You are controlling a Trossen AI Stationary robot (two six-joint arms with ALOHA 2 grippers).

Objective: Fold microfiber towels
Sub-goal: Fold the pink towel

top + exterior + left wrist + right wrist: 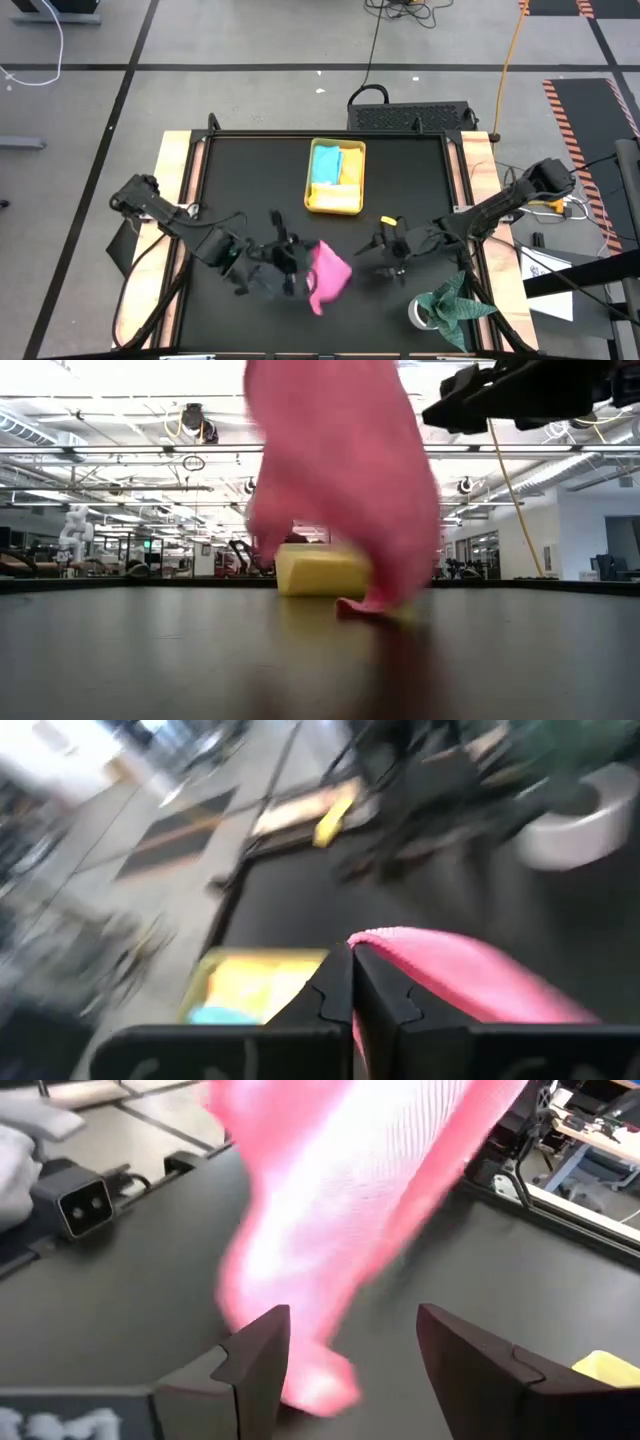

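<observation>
A pink towel (328, 273) is held up off the dark surface (260, 180) in the lower middle of the high view, pinched by the left gripper (285, 262), whose fingers are closed tight on an edge of the cloth, as the left wrist view shows. The towel hangs in a loose drape, and in the low view only its lowest tip is seen to touch the surface; it is probably lifted this way so that it falls straight and can be laid out flat for folding. The right gripper (352, 1355) is placed just right of the towel, with its fingers spread wide and nothing between them, and the hanging cloth lies directly ahead of it in the right wrist view; a second hold on a free edge appears to be intended. A yellow tray (335, 178) is set at the upper middle of the surface, well apart from the grippers, and a blue towel (326, 163) and a yellow towel (336, 197) are seen inside it. A green potted plant stands at the lower right edge.
</observation>
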